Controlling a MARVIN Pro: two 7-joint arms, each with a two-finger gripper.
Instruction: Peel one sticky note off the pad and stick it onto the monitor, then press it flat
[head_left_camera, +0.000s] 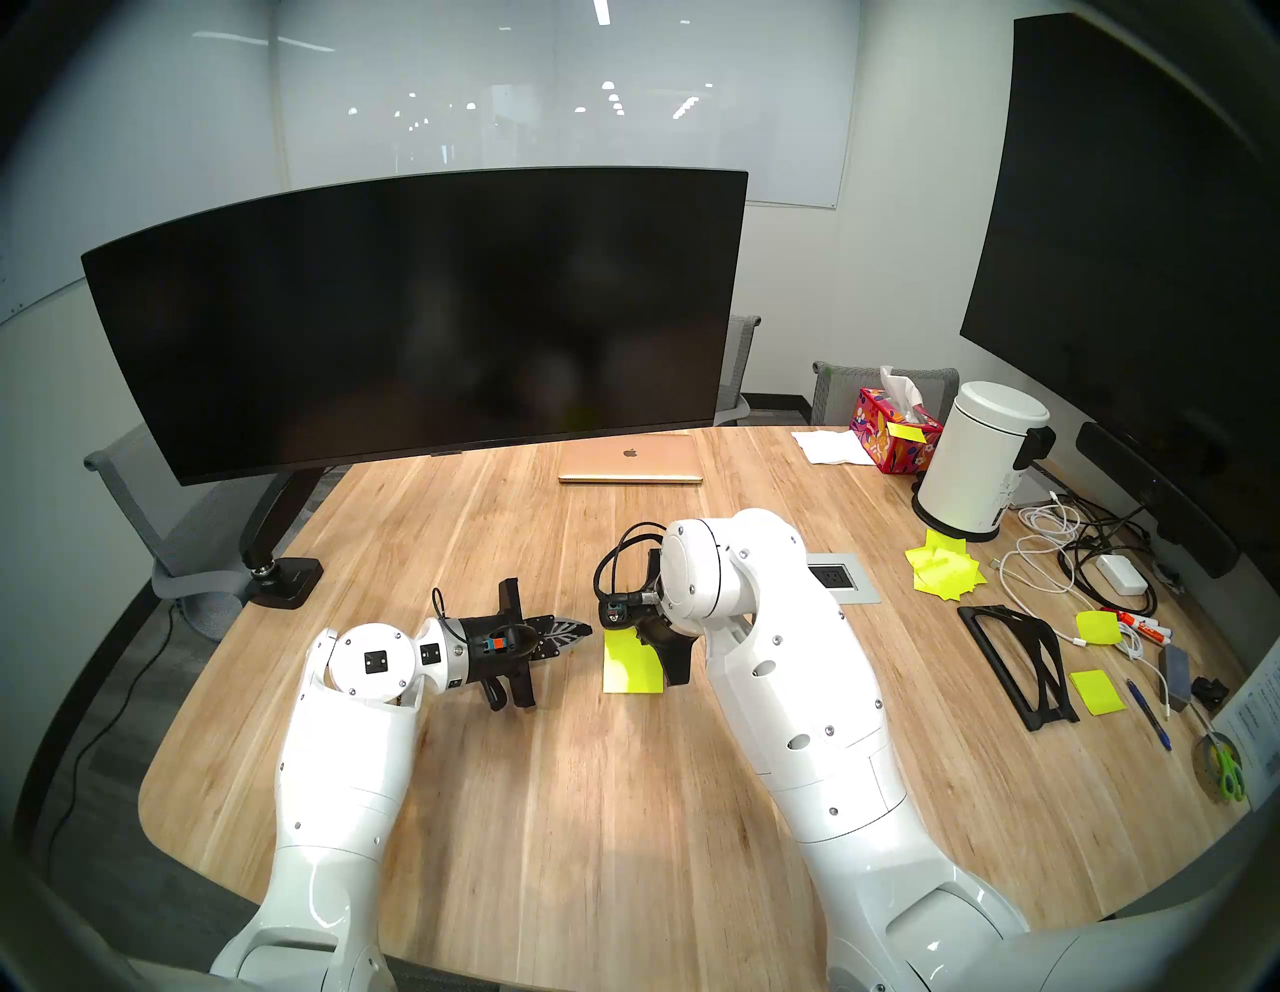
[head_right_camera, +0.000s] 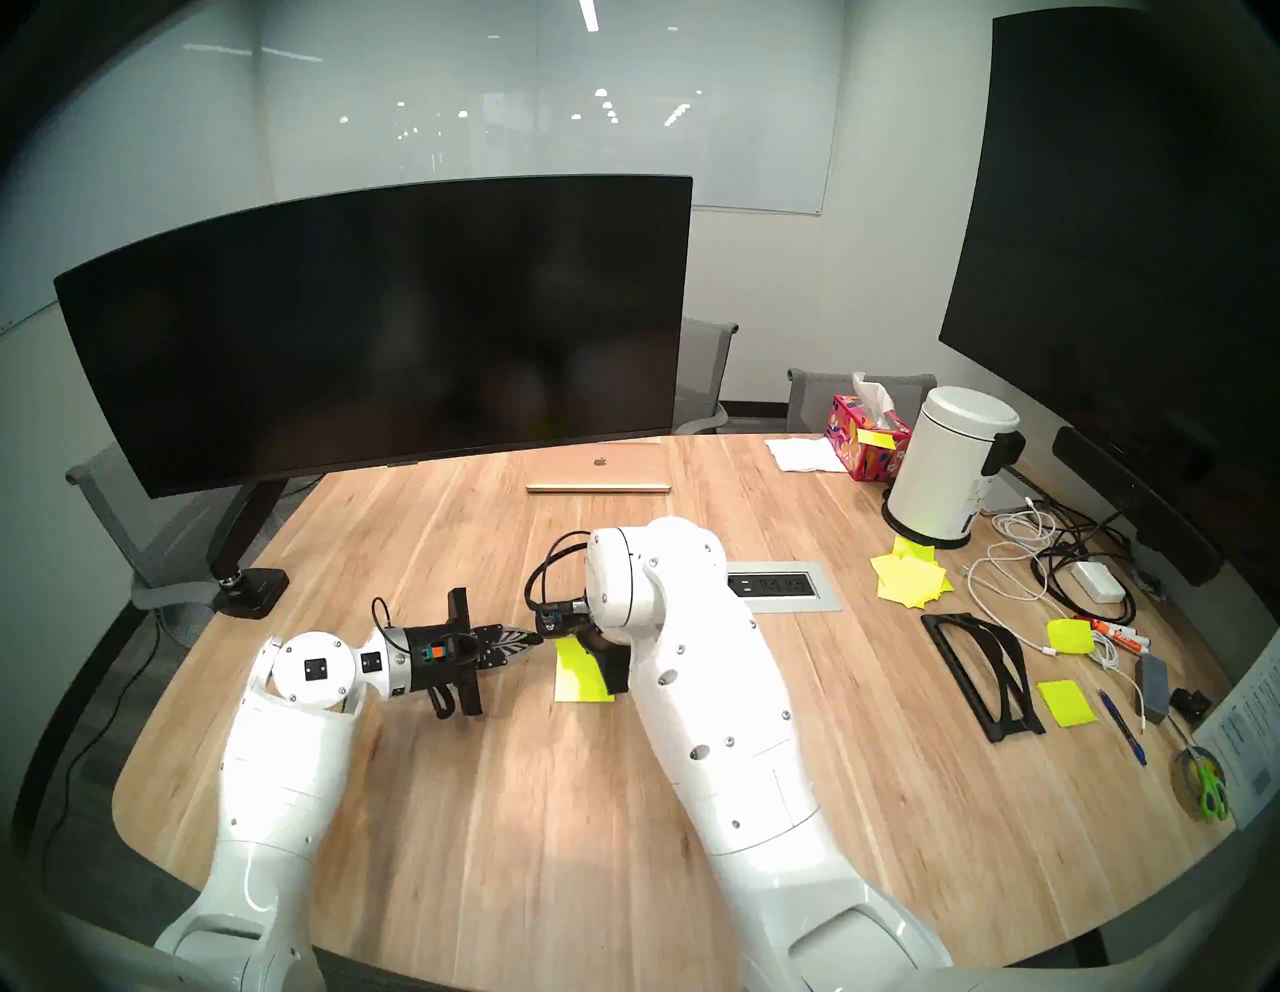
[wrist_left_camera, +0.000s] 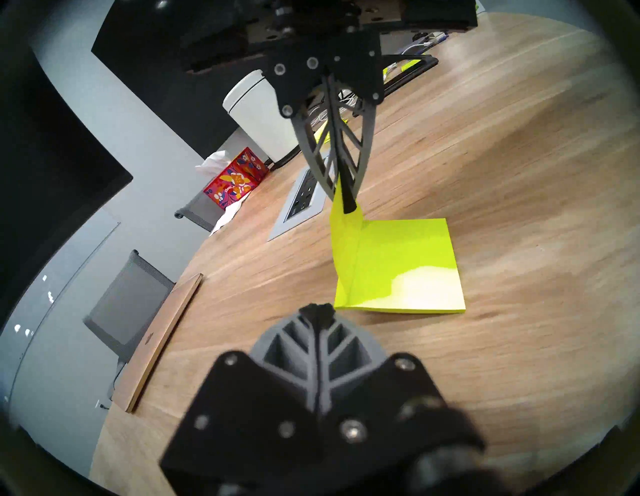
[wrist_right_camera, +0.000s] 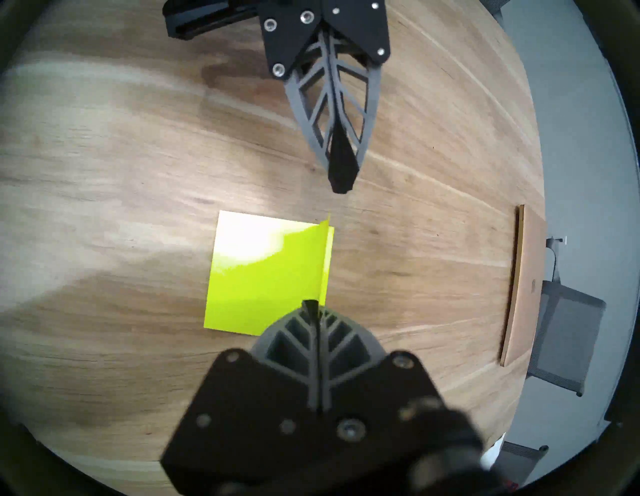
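Fingers of the right hand (wrist_left_camera: 341, 199) are pinched together on the raised edge of the sticky note (wrist_left_camera: 344, 242), which stands up from the pad (wrist_left_camera: 408, 266) with its lower edge still joined along the pad's left side in the left wrist view. That hand points steeply down over the pad, and the white forearm hides much of it from the head cameras. Pad and note lie on the wooden counter (head_left_camera: 485, 762), roughly at its middle. Just left of the pad, the left hand (head_left_camera: 578, 632) hangs close above the counter, fingers pressed together with nothing between them, tips aimed toward the pad and near its corner without touching it. Behind both hands, the wide curved monitor (head_left_camera: 415, 319) stands dark on its jointed arm at the counter's far left. A closed gold laptop (head_left_camera: 630, 461) lies beneath its right end. Loose yellow notes (head_left_camera: 945, 568) are scattered well to the right.
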